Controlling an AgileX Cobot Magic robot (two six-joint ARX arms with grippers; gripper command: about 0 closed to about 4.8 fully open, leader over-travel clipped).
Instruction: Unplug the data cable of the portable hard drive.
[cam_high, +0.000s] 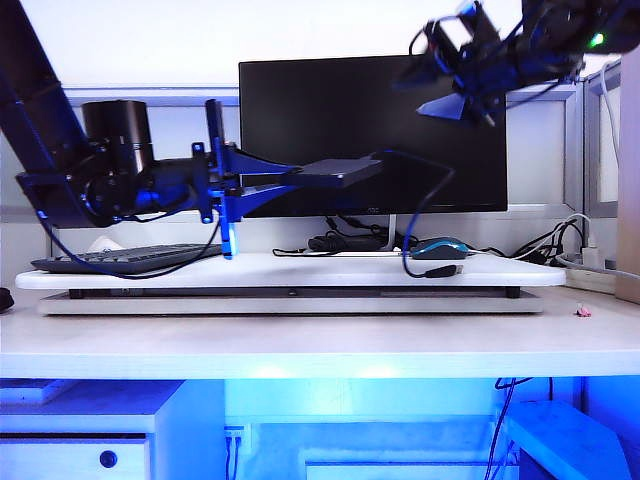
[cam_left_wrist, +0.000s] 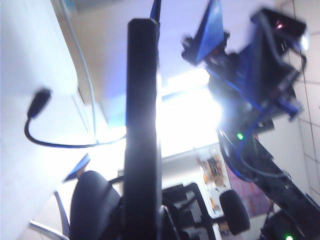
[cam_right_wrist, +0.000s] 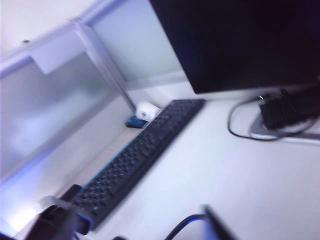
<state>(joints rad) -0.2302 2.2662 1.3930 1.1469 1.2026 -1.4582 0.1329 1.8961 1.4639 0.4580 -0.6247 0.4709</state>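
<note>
My portable hard drive (cam_high: 343, 171) hangs in the air in front of the dark monitor (cam_high: 372, 130), held level well above the desk (cam_high: 300, 345) by my left gripper (cam_high: 300, 177), whose blue jaws are closed on its left end. In the left wrist view the drive (cam_left_wrist: 143, 125) fills the middle as a dark slab seen edge-on, and the jaws themselves are hidden behind it.

The data cable (cam_high: 432, 205) droops from near the drive's right end, its loose plug (cam_high: 447, 270) hanging in the air in front of the blue-and-black mouse (cam_high: 438, 248). Where cord meets drive is lost against the black screen, so I cannot tell from there whether it is out; the left wrist view shows a plug (cam_left_wrist: 38, 104) dangling free on a curved cord.

My right gripper (cam_high: 462, 103) hovers high at the upper right, above and to the right of the drive. It is blurred; its jaws look parted and empty, as far as I can make out. The right wrist view shows a smeared keyboard (cam_right_wrist: 135, 160), the monitor's foot (cam_right_wrist: 282, 131) and one dark jaw tip cut off at the edge.
</note>
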